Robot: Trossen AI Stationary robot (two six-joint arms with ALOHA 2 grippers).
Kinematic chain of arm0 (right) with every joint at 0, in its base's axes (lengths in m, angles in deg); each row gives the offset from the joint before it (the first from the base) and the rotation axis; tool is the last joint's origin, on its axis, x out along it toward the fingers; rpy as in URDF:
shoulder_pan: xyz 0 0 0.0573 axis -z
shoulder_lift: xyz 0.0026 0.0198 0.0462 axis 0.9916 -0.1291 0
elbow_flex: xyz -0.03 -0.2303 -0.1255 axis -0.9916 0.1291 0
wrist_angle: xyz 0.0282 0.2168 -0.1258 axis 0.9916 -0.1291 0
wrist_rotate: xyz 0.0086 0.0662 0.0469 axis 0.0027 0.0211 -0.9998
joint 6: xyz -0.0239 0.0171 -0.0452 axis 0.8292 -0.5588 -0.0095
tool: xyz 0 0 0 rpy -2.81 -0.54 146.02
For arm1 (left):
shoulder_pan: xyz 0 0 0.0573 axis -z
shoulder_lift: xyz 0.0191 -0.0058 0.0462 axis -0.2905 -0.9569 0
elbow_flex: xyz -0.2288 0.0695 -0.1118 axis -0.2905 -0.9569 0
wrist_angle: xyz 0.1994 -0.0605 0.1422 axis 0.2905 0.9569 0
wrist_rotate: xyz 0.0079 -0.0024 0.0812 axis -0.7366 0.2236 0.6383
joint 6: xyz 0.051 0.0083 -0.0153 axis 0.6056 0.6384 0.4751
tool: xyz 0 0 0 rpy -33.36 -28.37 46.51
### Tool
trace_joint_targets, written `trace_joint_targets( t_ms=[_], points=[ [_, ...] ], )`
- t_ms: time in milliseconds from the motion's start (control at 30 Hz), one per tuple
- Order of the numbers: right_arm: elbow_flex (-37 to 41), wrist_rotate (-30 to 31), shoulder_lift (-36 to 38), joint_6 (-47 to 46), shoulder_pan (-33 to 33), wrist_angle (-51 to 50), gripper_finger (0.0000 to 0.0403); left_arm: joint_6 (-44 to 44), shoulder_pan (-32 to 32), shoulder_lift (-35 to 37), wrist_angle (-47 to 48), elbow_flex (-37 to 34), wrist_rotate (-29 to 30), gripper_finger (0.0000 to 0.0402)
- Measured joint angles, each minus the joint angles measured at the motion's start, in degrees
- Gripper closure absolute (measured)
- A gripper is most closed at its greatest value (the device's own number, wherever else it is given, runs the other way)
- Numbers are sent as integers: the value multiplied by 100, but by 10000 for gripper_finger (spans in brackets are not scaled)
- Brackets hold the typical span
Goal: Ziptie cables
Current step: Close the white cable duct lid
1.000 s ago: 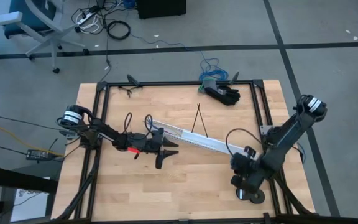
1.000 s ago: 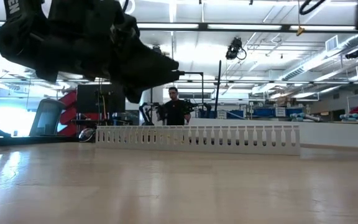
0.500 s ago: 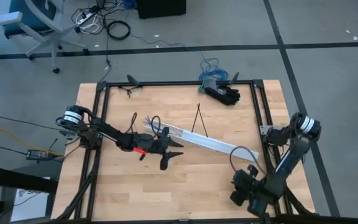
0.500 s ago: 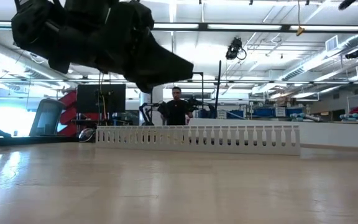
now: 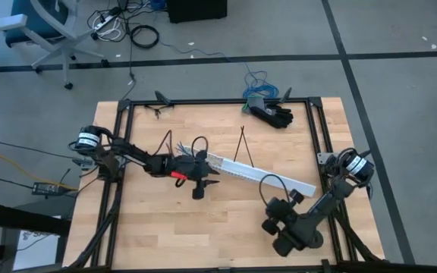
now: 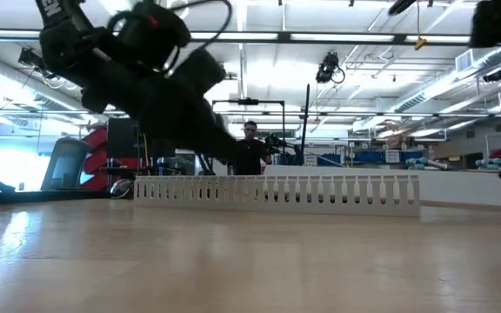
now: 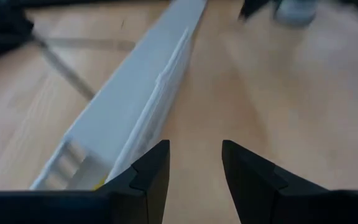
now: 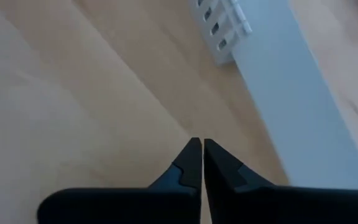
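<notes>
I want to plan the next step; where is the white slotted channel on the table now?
In the high view the white slotted channel lies diagonally across the table's middle, its left end beside the left gripper, its right end nearer the right gripper.

Setting: robotics lab or workshop hall. Evidence noted: wooden worktop (image 5: 226, 212) on black frame, grey tiled floor (image 5: 400, 45), office chair (image 5: 44, 30), ceiling strip lights (image 6: 355, 36), equipment benches, person (image 6: 249, 152) seen standing behind.

hidden: zipties (image 5: 243, 145) too thin to count | blurred: channel (image 7: 123, 118) far end
</notes>
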Motion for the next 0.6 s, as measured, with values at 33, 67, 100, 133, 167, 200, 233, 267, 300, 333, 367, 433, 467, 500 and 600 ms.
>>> trace_joint_targets(
  t_ms=[33,67,100,133,167,200,233,267,300,333,367,433,467,500,600],
  points=[
    [0,-8,3,228,79,0,393,121,-64,2,241,43,-4,244],
    [0,-8,15,391,145,-2,388,231,-117,13,488,97,-4,244],
    [0,-4,29,529,219,-7,383,352,-160,40,759,161,-5,244],
    [0,-4,45,620,283,-28,377,488,-201,53,1000,265,-4,244],
    [0,1,53,725,347,-47,370,634,-236,57,1230,393,-4,244],
    [0,8,68,864,414,-64,363,770,-268,60,1481,521,-3,244],
    [0,7,90,951,469,-104,354,915,-291,63,1766,647,5,244],
    [0,5,121,1022,522,-183,345,1046,-312,63,2075,793,7,244],
    [0,-7,173,1085,583,-287,336,1199,-334,63,2378,936,9,244],
    [0,-17,229,1093,635,-423,326,1344,-353,63,2653,1087,11,244],
    [2,-34,310,1093,700,-558,315,1477,-375,63,2907,1240,15,244],
    [2,-101,511,1093,826,-769,293,1704,-416,63,3480,1533,37,244],
    [2,-143,621,1101,894,-843,282,1812,-437,63,3768,1679,49,244],
    [2,-155,732,1146,965,-907,270,1928,-464,63,4009,1816,63,244],
    [2,-148,1006,1406,1133,-919,230,2045,-535,63,4504,2123,79,244]
  ],
)
